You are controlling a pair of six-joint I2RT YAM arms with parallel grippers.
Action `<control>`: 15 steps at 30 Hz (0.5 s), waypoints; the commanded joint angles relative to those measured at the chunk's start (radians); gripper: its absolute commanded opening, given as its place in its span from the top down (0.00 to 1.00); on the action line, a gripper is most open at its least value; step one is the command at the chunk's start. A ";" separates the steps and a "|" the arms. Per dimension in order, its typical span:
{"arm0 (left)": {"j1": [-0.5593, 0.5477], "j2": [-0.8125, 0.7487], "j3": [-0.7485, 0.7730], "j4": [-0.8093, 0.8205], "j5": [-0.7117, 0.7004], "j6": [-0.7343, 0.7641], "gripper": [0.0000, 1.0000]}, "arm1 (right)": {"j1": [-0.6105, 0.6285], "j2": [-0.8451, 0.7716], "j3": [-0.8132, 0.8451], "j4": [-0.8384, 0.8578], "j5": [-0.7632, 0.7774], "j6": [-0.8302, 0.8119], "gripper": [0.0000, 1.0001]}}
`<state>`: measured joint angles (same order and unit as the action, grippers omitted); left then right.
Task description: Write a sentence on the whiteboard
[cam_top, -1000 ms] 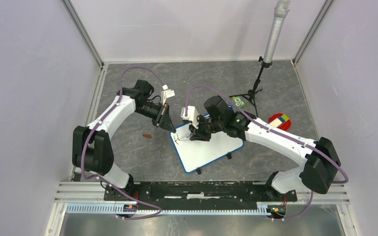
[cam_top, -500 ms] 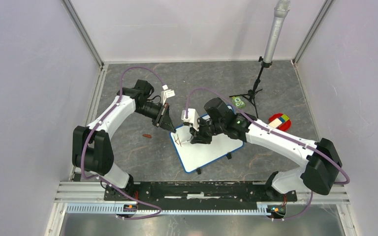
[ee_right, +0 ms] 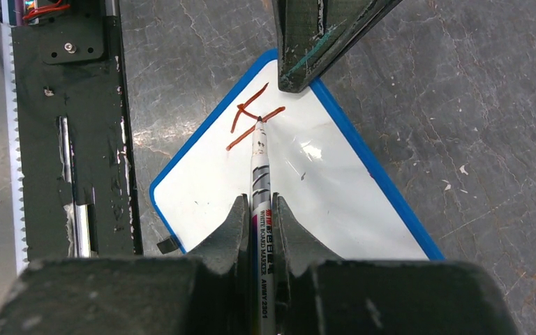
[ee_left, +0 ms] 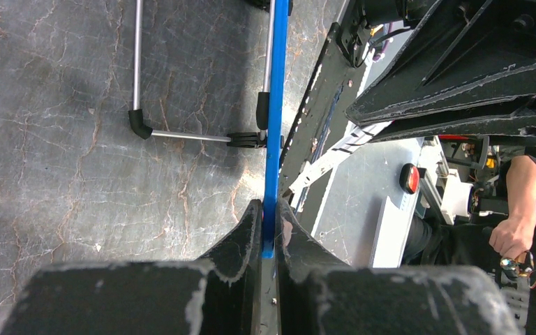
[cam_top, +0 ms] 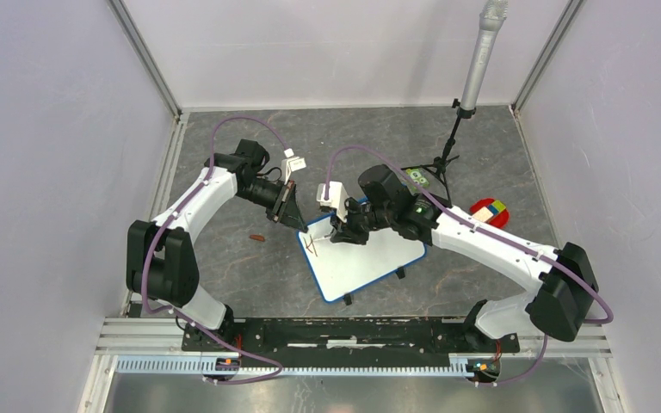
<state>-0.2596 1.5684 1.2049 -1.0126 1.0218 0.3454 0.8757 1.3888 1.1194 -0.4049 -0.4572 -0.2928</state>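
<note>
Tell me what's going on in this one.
The right gripper is shut on a white whiteboard marker, with its tip on a small glossy white board with a thin blue frame. Only a few reddish-brown strokes, apparently the start of a first letter, are down near one corner. The left gripper pinches the board's blue edge, seemingly to steady it.

The marker (ee_right: 260, 188) is carrying black print along its white barrel, reading "WHITE BOARD MARKER". A few Chinese characters are sitting beside those words, and a code beginning "AWBY" is following them, its digits too small to be sure of. On the whiteboard (ee_right: 321, 209), near one corner, the sentence (ee_right: 250, 122) is showing one slanted red-brown "H" so far.
</note>
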 commanded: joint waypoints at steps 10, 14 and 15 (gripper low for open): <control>-0.004 -0.014 0.010 -0.001 0.000 0.021 0.98 | -0.005 -0.007 -0.023 0.006 0.022 -0.026 1.00; -0.004 -0.015 0.010 -0.001 -0.002 0.019 0.98 | -0.026 -0.013 -0.036 -0.007 0.029 -0.043 1.00; -0.004 -0.016 0.010 -0.001 -0.002 0.018 0.98 | -0.032 -0.015 -0.041 -0.010 0.030 -0.047 1.00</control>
<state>-0.2596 1.5684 1.2049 -1.0122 1.0210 0.3454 0.8684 1.3888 1.0950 -0.4126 -0.4469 -0.3115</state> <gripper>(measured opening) 0.124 0.136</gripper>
